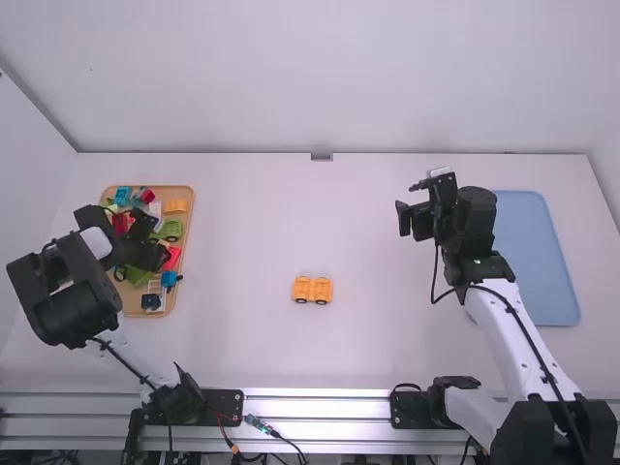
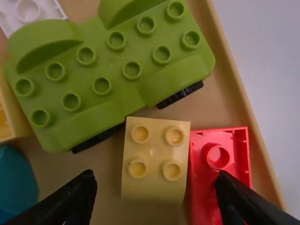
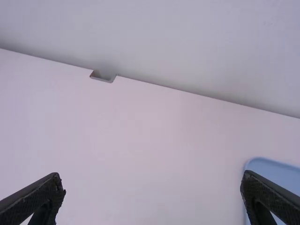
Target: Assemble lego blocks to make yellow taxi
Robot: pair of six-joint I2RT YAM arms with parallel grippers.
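Over the tray (image 1: 190, 205), left gripper (image 1: 153, 240) spread above tan block (image 2: 154, 154), green block (image 2: 110, 65) and red block (image 2: 199, 178) crowding it; right gripper (image 1: 411, 201) spread, well rightward

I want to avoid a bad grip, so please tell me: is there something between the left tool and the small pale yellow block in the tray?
Nothing visible lies over the yellow block. The red block, close beside it, sits beneath one finger of the left tool and may obstruct that finger's way down.

Left tool (image 1: 155, 240) pointing down, spread apart | right tool (image 1: 415, 205) aimed forward, spread wide
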